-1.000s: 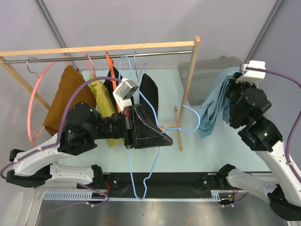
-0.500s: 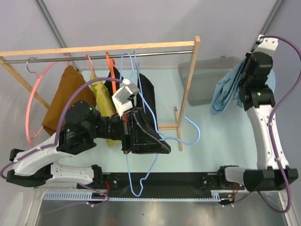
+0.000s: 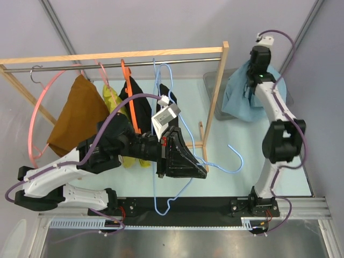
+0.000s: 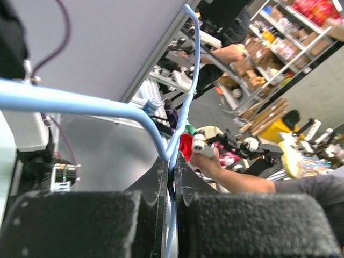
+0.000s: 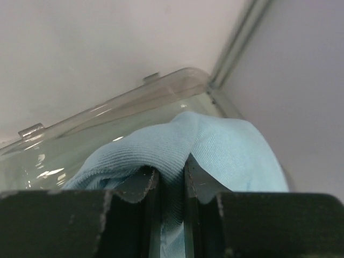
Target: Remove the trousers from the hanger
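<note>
Clamping left gripper (image 4: 171, 174): it is pressing together on the wire of the blue hanger (image 4: 80, 105), close to the arm bases. The wire is passing between its two fingers. As I judge, it is holding the hanger steady and to one side so that the cloth can come free of it.
Blue hanger: in the top view it is showing only bare wire, with no cloth hanging on it. It is hanging in the air above the worktop (image 3: 242, 134), in front of the rack (image 3: 107, 55).
Rack: behind the left gripper, it is carrying a brown garment (image 3: 75, 113), a yellow garment (image 3: 113, 102), a black garment (image 3: 142, 107) on an orange hanger (image 3: 128, 88), and a pink hanger (image 3: 38, 115). These are not taking part.
Right gripper (image 5: 171, 177): it is reaching high at the far right and is pinching a fold of the light blue trousers (image 5: 215, 145). The cloth is bulging over its closed fingers.
Trousers: they are hanging down from the right gripper, well apart from the blue hanger, so the removal itself is looking done to me.
Bin (image 5: 107, 112): this clear plastic box is standing beside the far post of the rack. The trousers are hanging over it, probably for dropping in. I cannot tell whether their lower end is touching the inside. No other thing is showing in it.
</note>
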Action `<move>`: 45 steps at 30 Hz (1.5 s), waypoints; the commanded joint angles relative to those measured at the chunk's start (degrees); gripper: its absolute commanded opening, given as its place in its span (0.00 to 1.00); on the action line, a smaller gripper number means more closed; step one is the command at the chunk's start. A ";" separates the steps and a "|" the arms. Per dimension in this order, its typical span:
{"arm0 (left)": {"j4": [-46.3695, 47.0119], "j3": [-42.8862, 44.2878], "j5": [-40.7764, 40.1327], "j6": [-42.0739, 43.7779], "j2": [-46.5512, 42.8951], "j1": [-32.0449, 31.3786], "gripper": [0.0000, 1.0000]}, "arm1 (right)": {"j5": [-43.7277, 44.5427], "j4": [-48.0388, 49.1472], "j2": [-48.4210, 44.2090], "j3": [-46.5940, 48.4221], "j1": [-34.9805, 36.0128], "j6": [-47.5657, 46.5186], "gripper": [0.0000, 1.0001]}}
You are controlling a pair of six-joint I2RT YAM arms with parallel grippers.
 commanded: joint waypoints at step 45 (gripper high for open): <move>22.47 -8.94 -16.18 -21.76 -2.70 0.64 0.00 | -45.87 -46.60 -70.94 -31.48 37.48 40.72 0.84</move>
